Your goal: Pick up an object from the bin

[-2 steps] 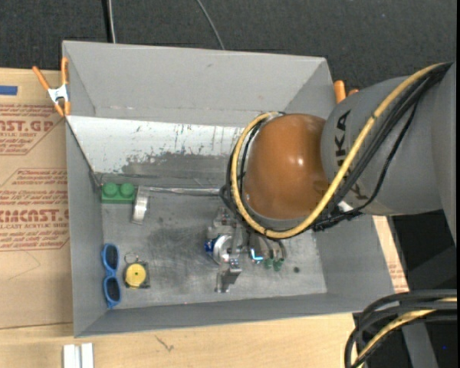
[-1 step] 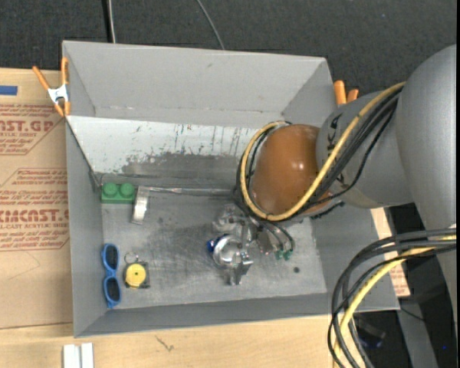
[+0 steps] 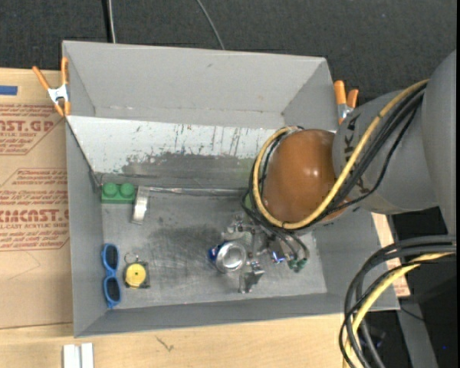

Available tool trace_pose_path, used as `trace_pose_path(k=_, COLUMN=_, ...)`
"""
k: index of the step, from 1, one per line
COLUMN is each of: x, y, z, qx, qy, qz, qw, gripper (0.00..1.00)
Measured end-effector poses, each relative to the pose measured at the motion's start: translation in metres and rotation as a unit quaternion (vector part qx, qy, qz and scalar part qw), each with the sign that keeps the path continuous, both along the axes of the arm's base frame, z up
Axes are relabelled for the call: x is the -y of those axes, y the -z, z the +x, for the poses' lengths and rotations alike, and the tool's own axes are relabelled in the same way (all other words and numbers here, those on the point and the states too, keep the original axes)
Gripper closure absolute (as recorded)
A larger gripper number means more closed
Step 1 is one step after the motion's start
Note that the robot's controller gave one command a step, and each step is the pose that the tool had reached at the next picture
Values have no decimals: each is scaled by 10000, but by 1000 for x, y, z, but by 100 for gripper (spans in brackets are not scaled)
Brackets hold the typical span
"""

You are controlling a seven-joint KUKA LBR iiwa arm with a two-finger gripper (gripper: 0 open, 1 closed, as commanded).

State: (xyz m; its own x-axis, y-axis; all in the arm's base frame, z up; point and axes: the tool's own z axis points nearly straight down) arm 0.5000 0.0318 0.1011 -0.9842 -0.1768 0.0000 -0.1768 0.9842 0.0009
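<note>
Down at front right, pincer (image 3: 254, 265) beside shiny round silver piece (image 3: 230, 257), blue-edged, its grip unclear.

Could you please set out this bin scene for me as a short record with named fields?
container: grey metal bin
gripper: low over the floor's right half, near the front wall
nearest thing: silver round thing with a blue part, just left of the gripper
held or not: cannot tell
back left: green block, with a white piece beside it
front left: blue sunglasses along the left wall, with a yellow round thing to their right
</note>
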Motion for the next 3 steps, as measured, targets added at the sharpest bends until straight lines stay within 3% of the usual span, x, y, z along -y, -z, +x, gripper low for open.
trace_pose_path(k=1, x=8, y=-8, z=-22, qx=-10, qy=309, qz=0, qw=9995, gripper=0)
trace_pose_path(k=2, x=-3, y=29, z=1, qx=1, qy=845, qz=-3, qw=9964, gripper=0)
trace_pose_path(k=3, x=-10, y=27, z=-8, qx=55, qy=1652, qz=17, qw=9862, gripper=0)
